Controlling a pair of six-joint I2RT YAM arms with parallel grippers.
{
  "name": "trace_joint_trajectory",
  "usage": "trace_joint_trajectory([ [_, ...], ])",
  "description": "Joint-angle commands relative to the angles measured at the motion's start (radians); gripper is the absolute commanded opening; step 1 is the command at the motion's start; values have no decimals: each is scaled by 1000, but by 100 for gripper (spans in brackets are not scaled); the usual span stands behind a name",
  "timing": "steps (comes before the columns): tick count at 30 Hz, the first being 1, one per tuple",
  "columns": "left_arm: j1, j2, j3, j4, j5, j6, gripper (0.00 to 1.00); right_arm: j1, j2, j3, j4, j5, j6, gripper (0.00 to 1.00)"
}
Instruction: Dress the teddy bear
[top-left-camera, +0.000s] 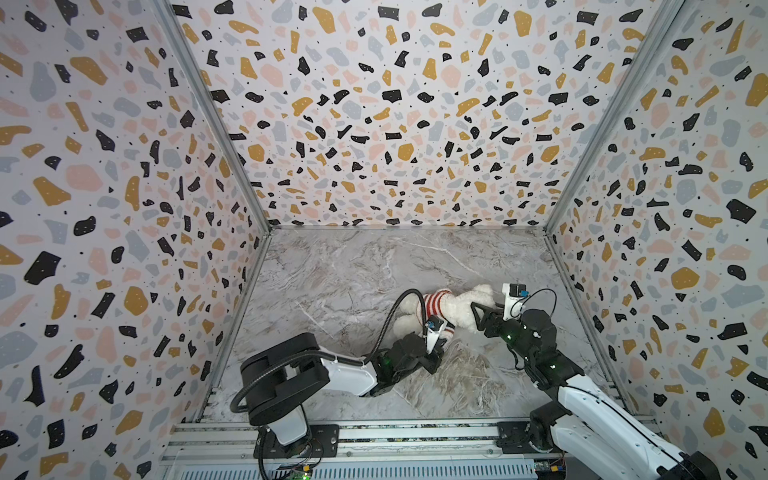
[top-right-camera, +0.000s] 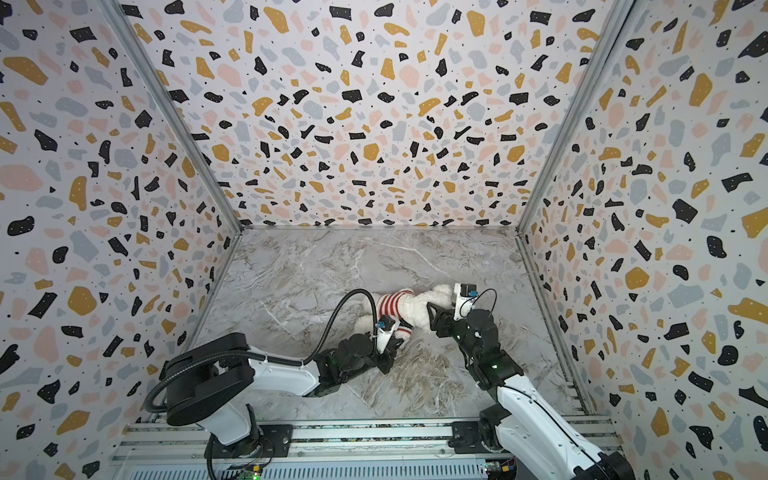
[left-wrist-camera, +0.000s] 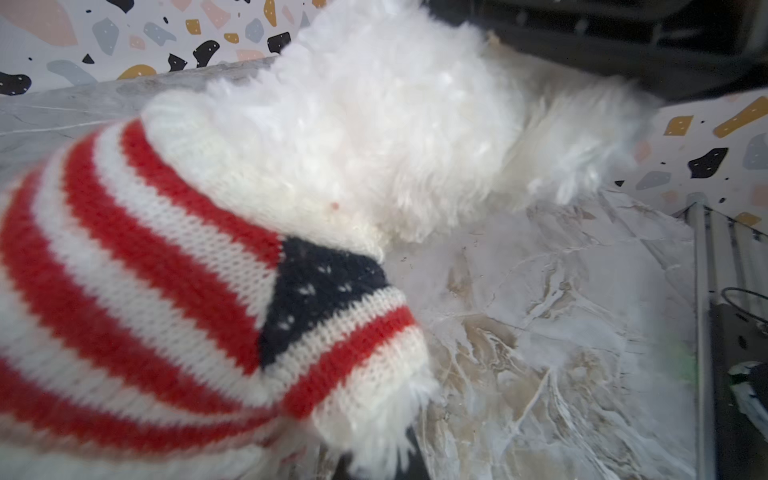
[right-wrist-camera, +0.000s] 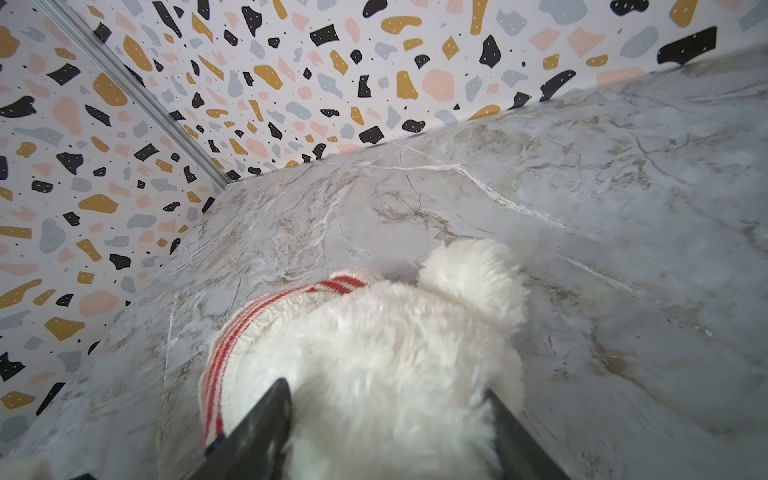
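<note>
Near edge: an aluminium rail (top-left-camera: 395, 436) carries both arm bases. The marble table (top-left-camera: 332, 270) runs beyond it to the far wall.
Bear: the teddy bear (top-left-camera: 463, 309) lies on the table, near and a little right of centre. Its head is to the right and its legs to the left.
Garment: a red-and-white striped sweater (top-left-camera: 434, 302) with a navy patch wraps the torso. The head is clear of the neck, and a fluffy paw pokes out of the near sleeve's cuff.
Left gripper: the left gripper (top-left-camera: 440, 344) sits on the near side of the bear at that cuff, jaws closed right down. In the left wrist view its fingertips (left-wrist-camera: 415, 457) barely show beneath the paw. It is probably nipping knit or fur, but I cannot tell which.
Right gripper: the right gripper (right-wrist-camera: 385, 386) is spread wide and grips nothing. Its fingers (right-wrist-camera: 266, 419) stand on either side of the bear's head with fur between them, and one ear pokes up just beyond.
Step in hand: early, I judge. The sweater is on, so this looks like drawing the sleeve off the paw to remove it.
Next move calls for: the right gripper to steady the head or body while the left draws the knit. Short, gentle pulls are best, because light plush will likely slide on the marble.
Far sleeve: hidden behind the body, so its state is unknown.
</note>
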Motion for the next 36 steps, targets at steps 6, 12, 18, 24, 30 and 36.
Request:
trace_joint_trajectory([
  [6,84,-142,98,-314,236,-75,0,-1,-135,-16,-21,-7,-112,78],
  [12,142,-227,172,-480,437,-88,0,1,-199,-15,-14,-67,-174,84],
  [18,234,-300,213,-603,616,-101,0,4,-266,-37,68,-233,-243,87],
  [24,304,-337,256,-752,739,-28,0,8,-322,-85,142,-361,-306,88],
  [30,315,-337,226,-651,907,-93,0,8,-304,-102,156,-360,-309,87],
  [36,329,-306,257,-740,801,-58,0,8,-286,-95,144,-302,-314,85],
])
